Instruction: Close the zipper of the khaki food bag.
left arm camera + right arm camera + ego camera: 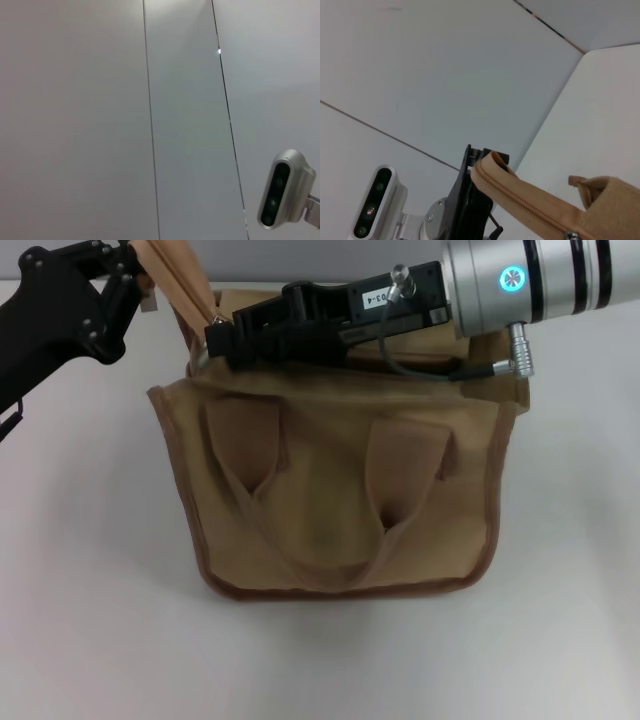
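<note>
The khaki food bag [340,500] stands on the white table with its front pocket and two handles facing me. My left gripper [135,275], at the far left above the bag, is shut on the tan end strip of the zipper [175,280] and holds it stretched upward. It also shows as black fingers [470,175] clamped on the strip's tip. The zipper [530,205] runs meshed down to a small silver pull tab [570,234]. My right gripper [212,342] reaches across the bag's top to its left end, part open at the pull tab there.
The white table [80,590] spreads around the bag. The right arm's silver forearm [540,280] and its cable hang over the bag's back right. The left wrist view shows only wall panels [100,120] and the right wrist's camera [282,187].
</note>
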Controlling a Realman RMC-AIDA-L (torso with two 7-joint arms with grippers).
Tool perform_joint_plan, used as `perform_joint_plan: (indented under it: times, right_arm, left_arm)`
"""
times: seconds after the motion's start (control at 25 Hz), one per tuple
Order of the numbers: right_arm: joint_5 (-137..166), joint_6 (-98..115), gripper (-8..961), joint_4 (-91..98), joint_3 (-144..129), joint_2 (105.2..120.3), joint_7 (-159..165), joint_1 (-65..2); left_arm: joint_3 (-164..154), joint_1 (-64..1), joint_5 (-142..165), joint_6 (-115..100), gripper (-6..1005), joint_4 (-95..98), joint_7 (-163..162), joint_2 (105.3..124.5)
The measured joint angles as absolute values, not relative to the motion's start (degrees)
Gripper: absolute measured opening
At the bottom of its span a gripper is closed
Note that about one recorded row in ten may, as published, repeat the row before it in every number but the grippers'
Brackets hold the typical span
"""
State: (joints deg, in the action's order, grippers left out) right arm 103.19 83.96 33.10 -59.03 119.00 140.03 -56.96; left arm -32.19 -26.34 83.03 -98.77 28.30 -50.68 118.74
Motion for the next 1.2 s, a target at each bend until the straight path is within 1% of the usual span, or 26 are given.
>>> perform_joint_plan:
  times: [0.4,1.04,1.2]
  right_arm:
    - [103.1,85.4,397,37.1,-59.0,118.86,143.0,-54.7]
    - [102.9,82.2,378,36.3,-61.3,119.25,143.3,-55.8]
    - [102.9,81.8,244,36.3,-61.3,119.27,143.3,-55.8]
  left_arm:
    - [-32.2,-26.4,82.0,-97.5,16,28.3,-50.7,118.74]
    - [-32.9,-26.5,81.8,-99.0,15,28.3,-50.9,118.8]
    - [-32.9,-26.6,81.8,-99.4,16,28.3,-50.8,118.85]
